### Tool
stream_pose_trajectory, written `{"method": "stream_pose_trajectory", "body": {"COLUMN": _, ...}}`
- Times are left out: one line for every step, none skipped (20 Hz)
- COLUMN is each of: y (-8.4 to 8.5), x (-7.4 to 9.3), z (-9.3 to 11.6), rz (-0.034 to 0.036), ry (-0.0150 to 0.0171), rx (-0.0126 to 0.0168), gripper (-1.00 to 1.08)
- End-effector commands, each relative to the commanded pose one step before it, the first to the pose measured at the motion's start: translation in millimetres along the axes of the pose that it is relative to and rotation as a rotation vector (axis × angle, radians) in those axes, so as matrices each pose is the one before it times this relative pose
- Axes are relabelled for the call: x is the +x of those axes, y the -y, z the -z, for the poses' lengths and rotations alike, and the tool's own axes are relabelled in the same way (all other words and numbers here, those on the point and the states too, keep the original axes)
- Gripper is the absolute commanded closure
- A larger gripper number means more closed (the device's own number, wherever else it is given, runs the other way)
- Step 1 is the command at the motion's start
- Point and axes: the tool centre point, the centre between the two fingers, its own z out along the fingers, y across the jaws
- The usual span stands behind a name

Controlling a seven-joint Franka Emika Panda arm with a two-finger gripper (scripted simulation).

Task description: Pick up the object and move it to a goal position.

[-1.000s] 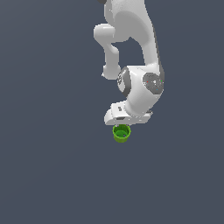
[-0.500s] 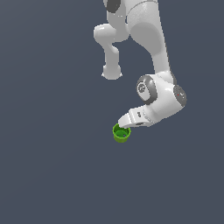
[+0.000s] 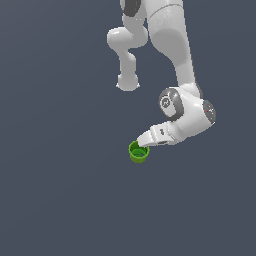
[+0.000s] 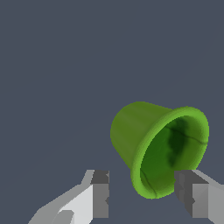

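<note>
The object is a small bright green cup (image 3: pixel 138 151) with a darker green hollow, resting on the flat grey surface (image 3: pixel 60 190). In the wrist view the cup (image 4: pixel 135 131) looks tilted, its mouth turned toward the camera. My gripper (image 3: pixel 143 143) reaches down at a slant from the exterior view's right and ends at the cup's rim. In the wrist view the gripper (image 4: pixel 146 197) is open, with one finger (image 4: pixel 100 194) apart from the cup and the other finger (image 4: pixel 192 197) at its rim. The lower part of the cup sits between them, and I cannot tell whether it is touched.
The white arm's elbow and forearm (image 3: pixel 187 115) hang above and to the exterior view's right of the cup. Only the plain grey surface (image 4: pixel 52 65) shows around it.
The wrist has swung out to the exterior view's right and tilted, so the gripper now comes at the cup from the side. The cup has not moved.
</note>
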Motion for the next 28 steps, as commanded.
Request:
{"method": "stream_pose_trajectory", "body": {"y": -0.14, "x": -0.22, "z": -7.37, "rz": 0.00004, "ry": 0.00152, "rx": -0.00138, "gripper": -0.2}}
{"method": "stream_pose_trajectory", "body": {"y": 0.01, "x": -0.08, "z": -4.58, "rz": 0.00017, "ry": 0.00025, "rx": -0.00079, "gripper": -0.2}}
{"method": "stream_pose_trajectory", "body": {"y": 0.03, "x": -0.11, "z": -4.58, "rz": 0.0002, "ry": 0.00027, "rx": -0.00078, "gripper": -0.2}}
{"method": "stream_pose_trajectory", "body": {"y": -0.03, "x": -0.14, "z": -3.73, "rz": 0.00014, "ry": 0.00016, "rx": -0.00044, "gripper": -0.2}}
{"method": "stream_pose_trajectory", "body": {"y": 0.1, "x": -0.09, "z": -2.92, "rz": 0.00021, "ry": 0.00023, "rx": -0.00062, "gripper": -0.2}}
{"method": "stream_pose_trajectory", "body": {"y": -0.1, "x": -0.13, "z": -2.05, "rz": 0.0, "ry": 0.0, "rx": 0.0, "gripper": -0.2}}
{"method": "stream_pose_trajectory", "body": {"y": 0.12, "x": -0.03, "z": -1.26, "rz": 0.00017, "ry": 0.00017, "rx": -0.00043, "gripper": -0.2}}
{"method": "stream_pose_trajectory", "body": {"y": -0.02, "x": -0.03, "z": -0.41, "rz": 0.0, "ry": 0.0, "rx": 0.0, "gripper": -0.2}}
{"method": "stream_pose_trajectory", "body": {"y": 0.0, "x": 0.0, "z": 0.0, "rz": 0.0, "ry": 0.0, "rx": 0.0, "gripper": 1.08}}
{"method": "stream_pose_trajectory", "body": {"y": 0.0, "x": 0.0, "z": 0.0, "rz": 0.0, "ry": 0.0, "rx": 0.0, "gripper": 1.08}}
{"method": "stream_pose_trajectory", "body": {"y": 0.0, "x": 0.0, "z": 0.0, "rz": 0.0, "ry": 0.0, "rx": 0.0, "gripper": 1.08}}
{"method": "stream_pose_trajectory", "body": {"y": 0.0, "x": 0.0, "z": 0.0, "rz": 0.0, "ry": 0.0, "rx": 0.0, "gripper": 1.08}}
{"method": "stream_pose_trajectory", "body": {"y": 0.0, "x": 0.0, "z": 0.0, "rz": 0.0, "ry": 0.0, "rx": 0.0, "gripper": 1.08}}
{"method": "stream_pose_trajectory", "body": {"y": 0.0, "x": 0.0, "z": 0.0, "rz": 0.0, "ry": 0.0, "rx": 0.0, "gripper": 1.08}}
{"method": "stream_pose_trajectory", "body": {"y": 0.0, "x": 0.0, "z": 0.0, "rz": 0.0, "ry": 0.0, "rx": 0.0, "gripper": 1.08}}
{"method": "stream_pose_trajectory", "body": {"y": 0.0, "x": 0.0, "z": 0.0, "rz": 0.0, "ry": 0.0, "rx": 0.0, "gripper": 1.08}}
{"method": "stream_pose_trajectory", "body": {"y": 0.0, "x": 0.0, "z": 0.0, "rz": 0.0, "ry": 0.0, "rx": 0.0, "gripper": 1.08}}
{"method": "stream_pose_trajectory", "body": {"y": 0.0, "x": 0.0, "z": 0.0, "rz": 0.0, "ry": 0.0, "rx": 0.0, "gripper": 1.08}}
{"method": "stream_pose_trajectory", "body": {"y": -1.74, "x": 0.72, "z": 2.42, "rz": -0.00273, "ry": -0.00389, "rx": -0.00025, "gripper": 1.08}}
{"method": "stream_pose_trajectory", "body": {"y": 0.45, "x": -0.09, "z": 0.24, "rz": 0.0, "ry": 0.0, "rx": 0.0, "gripper": 1.08}}
{"method": "stream_pose_trajectory", "body": {"y": 1.36, "x": -0.27, "z": 0.72, "rz": 0.0, "ry": 0.0, "rx": 0.0, "gripper": 1.08}}
{"method": "stream_pose_trajectory", "body": {"y": 2.27, "x": -0.46, "z": 1.2, "rz": 0.0, "ry": 0.0, "rx": 0.0, "gripper": 1.08}}
{"method": "stream_pose_trajectory", "body": {"y": 3.39, "x": -0.56, "z": 1.59, "rz": 0.00021, "ry": 0.00026, "rx": -0.00036, "gripper": 1.08}}
{"method": "stream_pose_trajectory", "body": {"y": 4.14, "x": -0.82, "z": 2.18, "rz": 0.0, "ry": 0.0, "rx": 0.0, "gripper": 1.08}}
{"method": "stream_pose_trajectory", "body": {"y": 5.28, "x": -0.92, "z": 2.58, "rz": 0.00022, "ry": 0.00027, "rx": -0.00034, "gripper": 1.08}}
{"method": "stream_pose_trajectory", "body": {"y": 6.07, "x": -1.18, "z": 3.21, "rz": 0.0, "ry": 0.0, "rx": 0.0, "gripper": 1.08}}
{"method": "stream_pose_trajectory", "body": {"y": 7.34, "x": -1.24, "z": 3.56, "rz": 0.00033, "ry": 0.00042, "rx": -0.00044, "gripper": 1.08}}
{"method": "stream_pose_trajectory", "body": {"y": 8.29, "x": -1.45, "z": 4.15, "rz": 0.00024, "ry": 0.00032, "rx": -0.00028, "gripper": 1.08}}
